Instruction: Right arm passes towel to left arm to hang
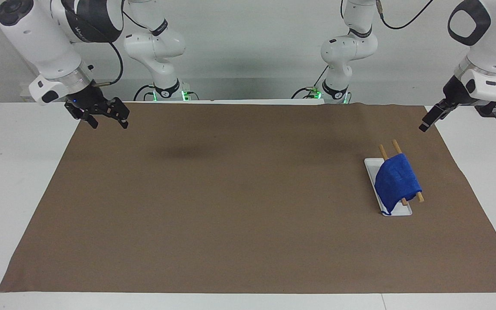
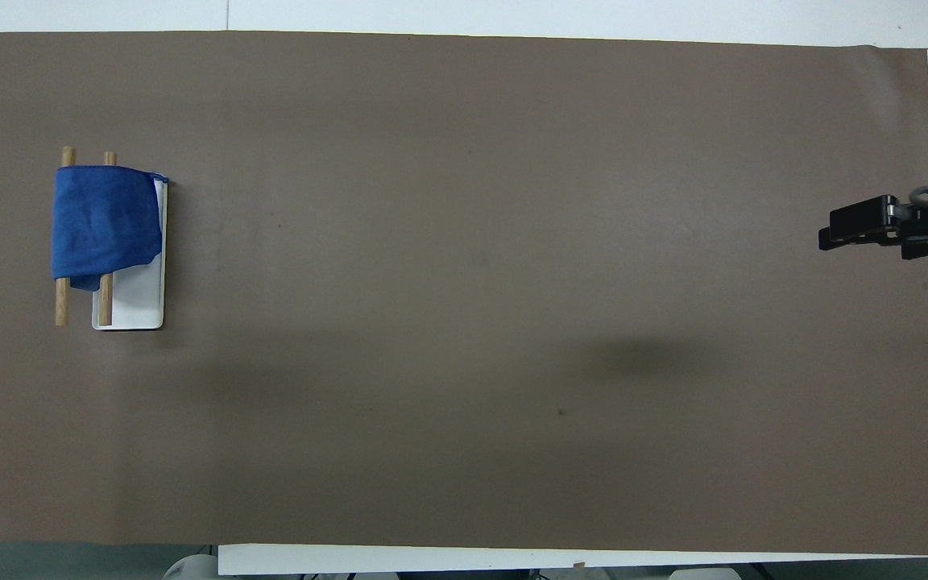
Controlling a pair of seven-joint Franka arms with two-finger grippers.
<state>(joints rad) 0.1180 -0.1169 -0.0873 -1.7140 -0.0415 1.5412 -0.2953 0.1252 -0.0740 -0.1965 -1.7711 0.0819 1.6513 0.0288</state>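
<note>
Towel (image 1: 397, 183), plush blue terry, draped over twin wooden rods (image 1: 396, 147); right gripper (image 1: 109, 122) spread wide, left gripper (image 1: 428, 122) unreadable.

The towel (image 1: 397, 182) (image 2: 103, 219), a bright royal-blue terry cloth, hangs draped over two wooden rails (image 1: 420, 197) above a white base (image 1: 401, 211), at about 9 o'clock on the worktop (image 2: 464, 322) in the overhead view, toward the left arm's end. No hand touches it; its folds sag over both rails.
</note>
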